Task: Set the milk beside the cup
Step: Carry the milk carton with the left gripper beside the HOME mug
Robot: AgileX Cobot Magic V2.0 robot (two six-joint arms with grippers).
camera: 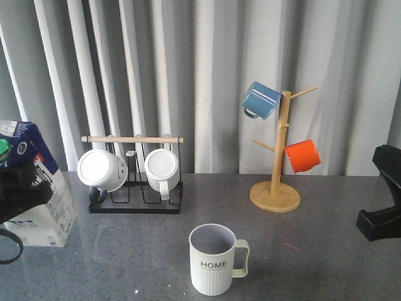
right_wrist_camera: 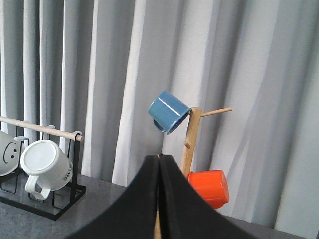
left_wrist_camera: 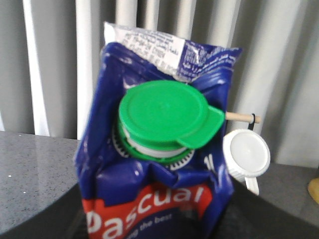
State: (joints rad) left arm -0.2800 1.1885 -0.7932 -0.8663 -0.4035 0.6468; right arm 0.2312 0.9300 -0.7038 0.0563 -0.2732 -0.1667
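Observation:
The milk [camera: 39, 188] is a blue-and-white carton with a green cap [left_wrist_camera: 167, 117] and a red label. It leans at the table's far left. My left gripper [camera: 19, 188] is shut on it, and its dark fingers [left_wrist_camera: 50, 221] flank the carton [left_wrist_camera: 154, 164] in the left wrist view. Whether the carton's base touches the table I cannot tell. The cup [camera: 213, 260], a cream ribbed mug lettered "HOME", stands at the front centre, well to the right of the milk. My right gripper [camera: 383, 207] is at the far right edge, its fingers [right_wrist_camera: 159, 167] pressed together and empty.
A black wire rack [camera: 135, 188] with a wooden bar holds two white mugs [camera: 102, 170] behind and left of the cup. A wooden mug tree [camera: 276, 188] at the back right carries a blue mug [camera: 260, 100] and an orange mug [camera: 302, 155]. Grey curtains hang behind.

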